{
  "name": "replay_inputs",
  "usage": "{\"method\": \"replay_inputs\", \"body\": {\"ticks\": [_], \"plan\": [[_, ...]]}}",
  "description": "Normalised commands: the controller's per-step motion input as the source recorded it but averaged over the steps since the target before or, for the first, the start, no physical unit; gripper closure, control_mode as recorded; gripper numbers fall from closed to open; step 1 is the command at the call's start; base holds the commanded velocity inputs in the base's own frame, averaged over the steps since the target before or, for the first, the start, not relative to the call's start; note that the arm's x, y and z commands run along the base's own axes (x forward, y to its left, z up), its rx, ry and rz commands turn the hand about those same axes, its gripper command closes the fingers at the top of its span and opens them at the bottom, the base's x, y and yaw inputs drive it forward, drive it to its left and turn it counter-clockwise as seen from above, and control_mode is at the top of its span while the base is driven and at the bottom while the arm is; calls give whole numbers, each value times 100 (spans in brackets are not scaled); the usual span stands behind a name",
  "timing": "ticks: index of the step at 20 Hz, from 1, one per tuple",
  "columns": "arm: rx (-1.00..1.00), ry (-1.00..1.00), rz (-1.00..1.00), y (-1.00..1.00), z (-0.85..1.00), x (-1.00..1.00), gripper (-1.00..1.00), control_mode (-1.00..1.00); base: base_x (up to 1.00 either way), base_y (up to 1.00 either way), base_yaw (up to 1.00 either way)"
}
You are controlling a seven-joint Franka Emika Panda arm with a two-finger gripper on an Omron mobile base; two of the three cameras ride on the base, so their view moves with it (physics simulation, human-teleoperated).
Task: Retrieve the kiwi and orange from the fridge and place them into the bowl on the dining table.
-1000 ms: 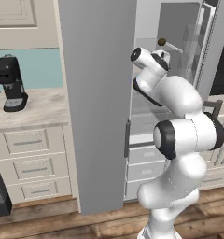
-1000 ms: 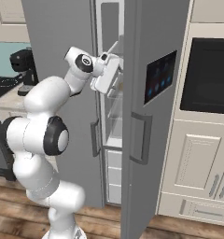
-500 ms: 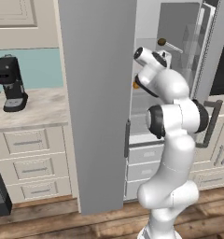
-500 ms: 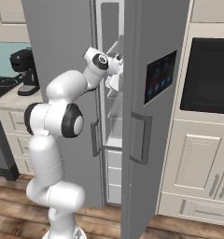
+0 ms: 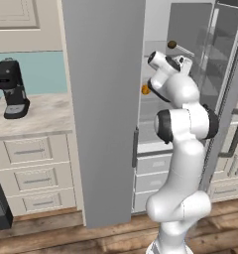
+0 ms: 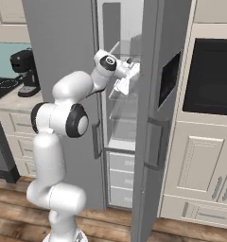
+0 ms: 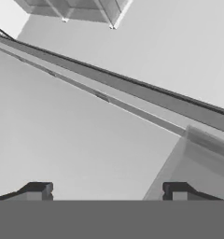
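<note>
I have the white arm reaching into the tall plain grey two-door fridge [image 5: 103, 109], whose right door stands open toward me. In the left base view the small dark brown-olive kiwi [image 5: 172, 44] sits on an upper glass shelf, just above and behind the arm's wrist, apart from it. The small bright orange sphere [image 5: 146, 90] rests on a lower shelf, peeking out at the edge of the left door, just left of the arm's forearm.

The two-finger gripper [image 6: 127, 78] is inside the white compartment at upper-shelf height, pointing into the fridge. In the hand view the two dark fingertips [image 7: 37, 191] stand far apart at the bottom, so the jaws are wide and nothing lies between them. Ahead of them I see pale fridge wall, a dark shelf rail running diagonally, and a translucent door bin corner at the top.

Off to the left, a black coffee machine [image 5: 12, 89] stands on the light marble-patterned bench [image 5: 36, 116] above cream drawer fronts [image 5: 34, 176]. In the right base view a dark wall oven [image 6: 210, 78] sits in cream cabinetry right of the fridge. The floor is brown wood planks [image 6: 181, 231].
</note>
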Motion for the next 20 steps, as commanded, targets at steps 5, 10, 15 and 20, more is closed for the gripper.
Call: {"method": "replay_inputs", "body": {"ticks": [5, 10, 15, 20], "plan": [[-1, -23, -11, -40, 3, -100, -100, -100, 0, 0, 0], [-19, -56, 0, 51, 30, -99, -100, -100, 0, 0, 0], [1, -73, 0, 79, 21, -86, -100, -100, 0, 0, 0], [32, -68, -1, 70, 26, -85, -100, -100, 0, 0, 0]]}}
